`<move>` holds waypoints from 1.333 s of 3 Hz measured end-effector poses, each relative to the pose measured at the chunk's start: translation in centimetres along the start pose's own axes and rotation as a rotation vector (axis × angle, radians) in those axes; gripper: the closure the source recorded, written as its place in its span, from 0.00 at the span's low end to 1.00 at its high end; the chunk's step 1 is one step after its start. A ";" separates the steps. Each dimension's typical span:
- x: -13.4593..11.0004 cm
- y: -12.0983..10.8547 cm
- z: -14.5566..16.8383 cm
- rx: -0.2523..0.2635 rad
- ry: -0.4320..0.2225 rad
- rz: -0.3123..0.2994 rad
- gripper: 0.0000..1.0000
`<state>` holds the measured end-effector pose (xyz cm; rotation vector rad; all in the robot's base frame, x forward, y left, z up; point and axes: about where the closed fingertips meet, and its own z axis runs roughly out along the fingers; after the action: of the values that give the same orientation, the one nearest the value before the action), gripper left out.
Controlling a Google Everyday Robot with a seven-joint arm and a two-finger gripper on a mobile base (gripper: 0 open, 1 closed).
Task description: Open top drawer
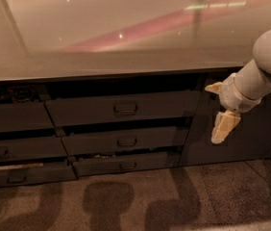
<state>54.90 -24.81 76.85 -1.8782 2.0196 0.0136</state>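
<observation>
Countertop (126,37): smooth and glossy, pale beige-grey. It reflects a pinkish diagonal streak and a few point lights. Its front edge is thin and straight.

Below the counter is a bank of dark grey flat fronts with a matte finish.
- Top drawer (78,112): the widest front of the centre stack, directly under the counter lip, with a dark gap above it. It is rectangular, with a small bar handle (125,109) at its centre.
- Two narrower drawer fronts (92,143) sit beneath it, stepped forward toward the floor, each with a similar handle.
- Left column (10,119): more dark fronts. The lowest one has a pale strip (18,166) along its upper edge.
- Right of the stack: a plain dark panel (255,134).

Arm (270,57): white, with rounded smooth shells. It enters from the right edge and angles down and to the left.

Gripper (213,112): hangs in front of the dark panel, just right of the top drawer's right end and well apart from the handle. The fingers (223,125) are cream and blocky, one upper and one lower. They are spread wide with nothing between them, and I see no contact with the drawer.

Floor (231,196): brownish speckled carpet, with soft dark shadows (107,196) in front of the drawers.
</observation>
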 end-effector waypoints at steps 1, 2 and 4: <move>0.0 0.0 0.0 0.000 0.000 0.000 0.00; 1.0 -1.2 0.6 -0.013 0.006 0.049 0.00; -6.0 -3.2 5.7 -0.107 0.136 -0.060 0.00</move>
<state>59.66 -17.87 74.02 -2.0564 2.0873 -0.0232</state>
